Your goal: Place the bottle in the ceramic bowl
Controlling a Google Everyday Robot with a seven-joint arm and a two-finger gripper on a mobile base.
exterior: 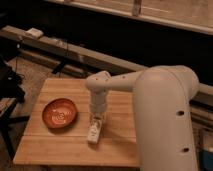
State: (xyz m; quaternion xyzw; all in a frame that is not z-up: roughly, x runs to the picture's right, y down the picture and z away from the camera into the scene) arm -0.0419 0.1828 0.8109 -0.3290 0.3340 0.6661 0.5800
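Note:
The ceramic bowl [59, 113] is orange-red with a lighter mottled centre and sits on the left part of the wooden table [55, 147]. The bottle [93, 132] is small and off-white and lies on the table to the right of the bowl, apart from it, with its length running away from me. My gripper [96, 120] points straight down over the far end of the bottle, at or just above it. The white arm reaches in from the right.
The table's front and left edges are close to the bowl. A long ledge [70, 50] runs behind the table with a small white object [35, 33] on it. Dark equipment [10, 80] stands at the left. A blue object [207, 156] is at the lower right.

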